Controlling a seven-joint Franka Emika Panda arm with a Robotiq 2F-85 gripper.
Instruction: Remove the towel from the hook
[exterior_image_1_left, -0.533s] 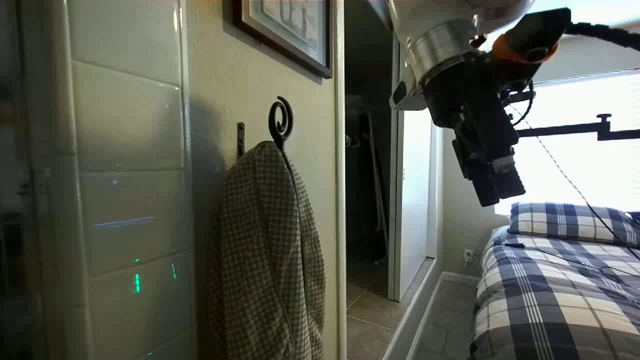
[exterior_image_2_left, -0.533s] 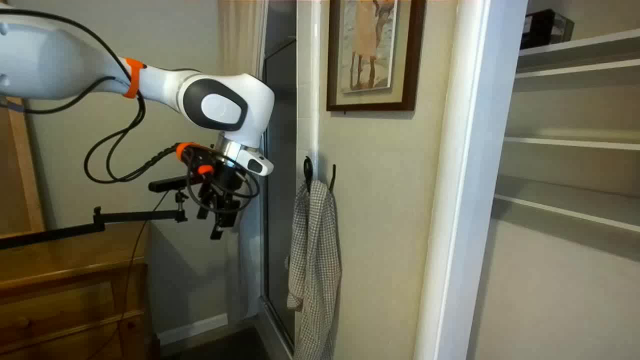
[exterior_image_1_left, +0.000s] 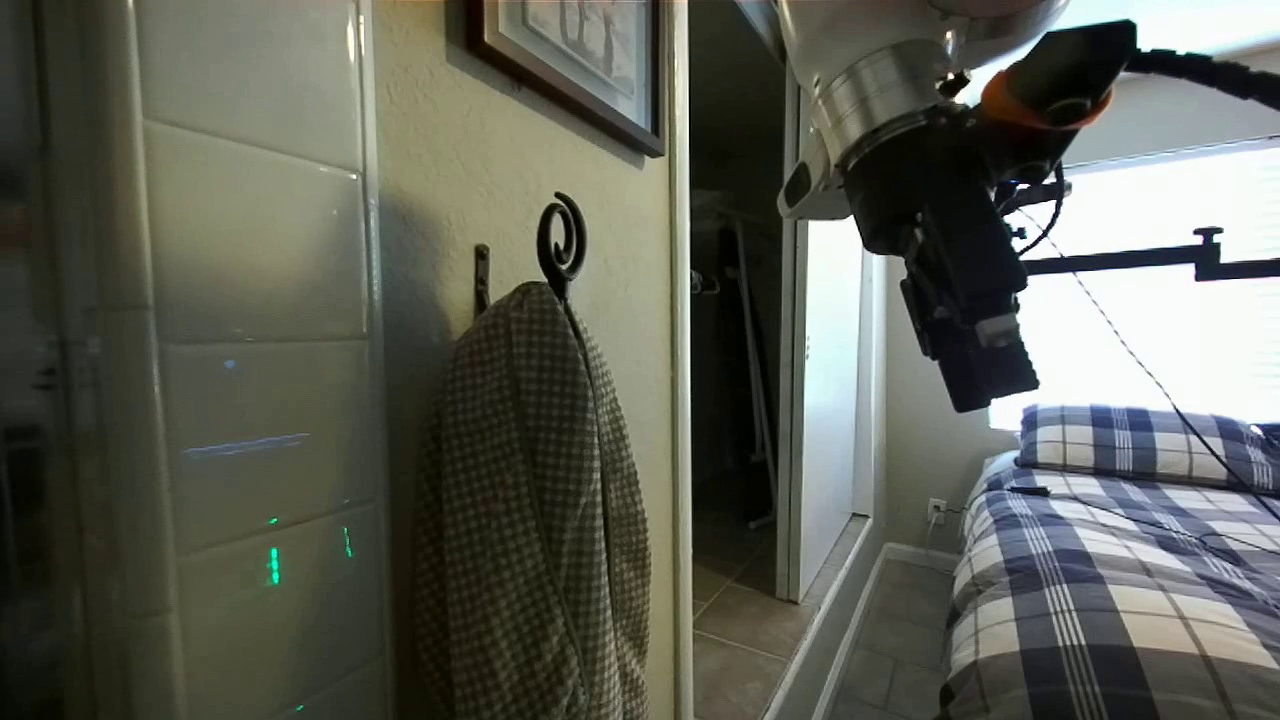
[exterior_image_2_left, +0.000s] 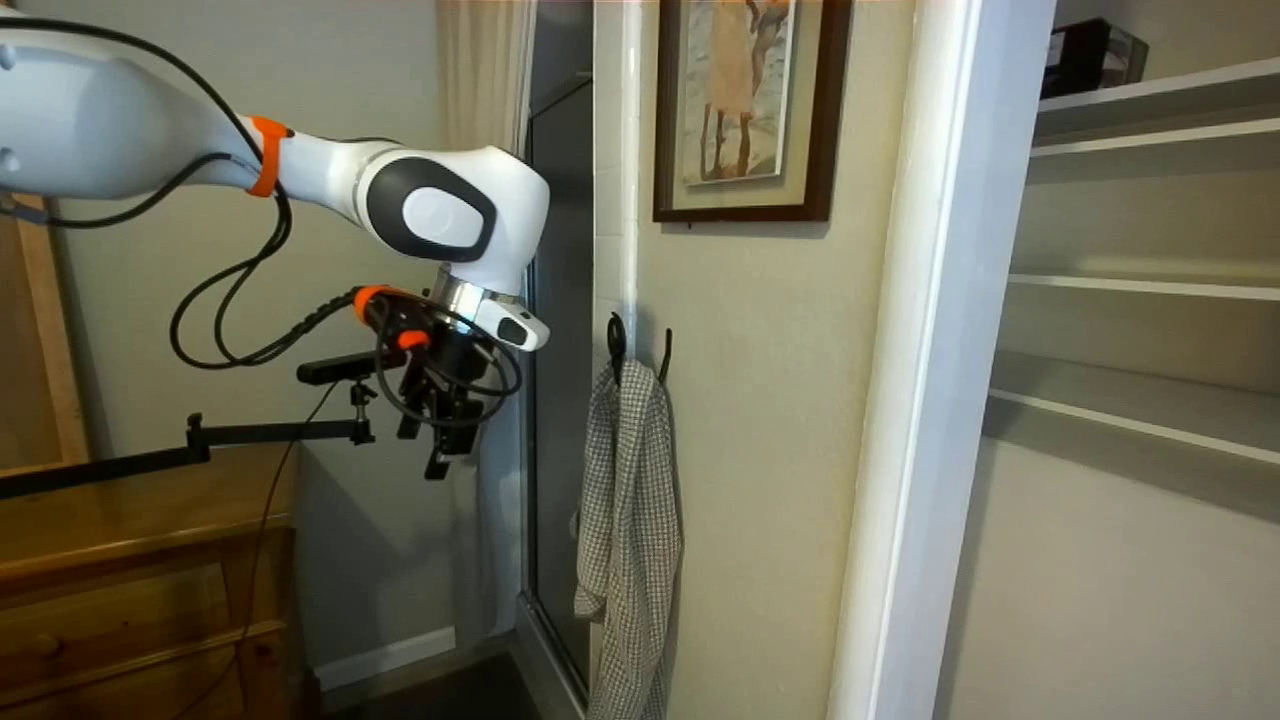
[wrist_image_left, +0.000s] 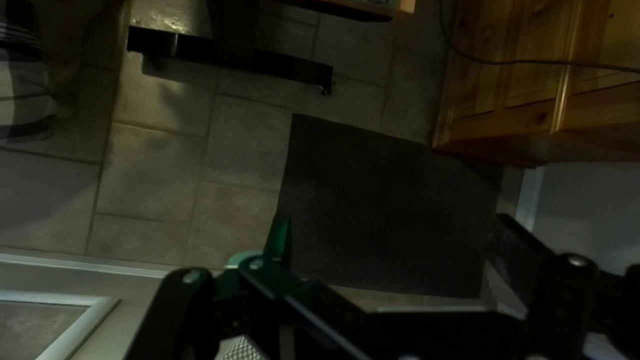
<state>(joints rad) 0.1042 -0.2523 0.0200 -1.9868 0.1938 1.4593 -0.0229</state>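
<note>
The beige-and-olive checked towel (exterior_image_1_left: 540, 500) hangs limp from the black hook (exterior_image_1_left: 561, 240) on the wall. In an exterior view the towel (exterior_image_2_left: 640, 500) drapes below the hook's curled top (exterior_image_2_left: 616, 338), and the part of the hook under the cloth is hidden. My gripper (exterior_image_2_left: 445, 455) points down, apart from the towel, at about the height of the towel's upper part. It also shows in an exterior view (exterior_image_1_left: 990, 385). In the wrist view its fingers (wrist_image_left: 397, 237) are wide apart with nothing between them. A small patch of towel (wrist_image_left: 242, 349) shows at the bottom edge there.
A framed picture (exterior_image_2_left: 745, 205) hangs above the hook. A second dark prong (exterior_image_2_left: 667, 355) stands beside it. A wooden dresser (exterior_image_2_left: 130, 560), a black camera arm (exterior_image_2_left: 280, 433) and a bed (exterior_image_1_left: 1120, 600) are nearby. A dark mat (wrist_image_left: 385, 210) lies on the tiled floor.
My gripper has shifted and turned very slightly; its fingertips now overlap more in an exterior view. The towel and hook have not moved.
</note>
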